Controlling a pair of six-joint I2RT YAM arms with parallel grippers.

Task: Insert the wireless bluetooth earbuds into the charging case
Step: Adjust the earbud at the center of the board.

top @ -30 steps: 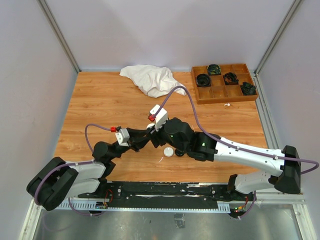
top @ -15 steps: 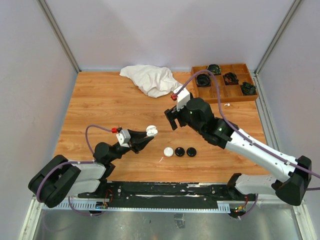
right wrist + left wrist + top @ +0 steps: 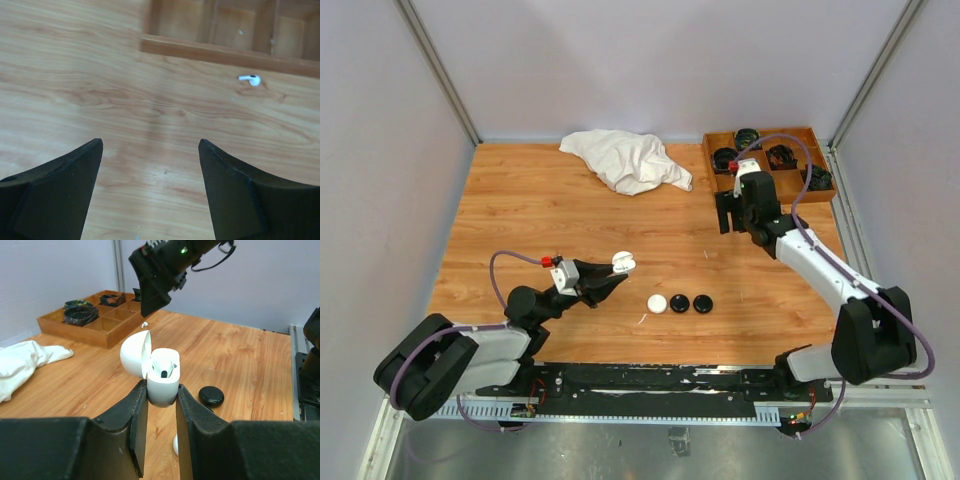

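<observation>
My left gripper (image 3: 161, 396) is shut on a white charging case (image 3: 163, 376), lid hinged open, with one earbud seated inside; it also shows in the top view (image 3: 622, 263), held above the table. A loose white earbud (image 3: 250, 79) lies on the table just in front of the wooden tray, hidden behind my right gripper in the top view (image 3: 774, 210). My right gripper (image 3: 150, 145) is open and empty, hovering above bare wood short of that earbud, near the tray in the top view (image 3: 732, 215).
A wooden compartment tray (image 3: 778, 185) with coiled black items stands at the back right. A white cloth (image 3: 625, 160) lies at the back. A white puck (image 3: 658, 303) and two black pucks (image 3: 691, 303) lie near the front middle.
My right arm has swung from over the pucks at the front middle to the back right beside the tray. My left gripper keeps holding the open case in place.
</observation>
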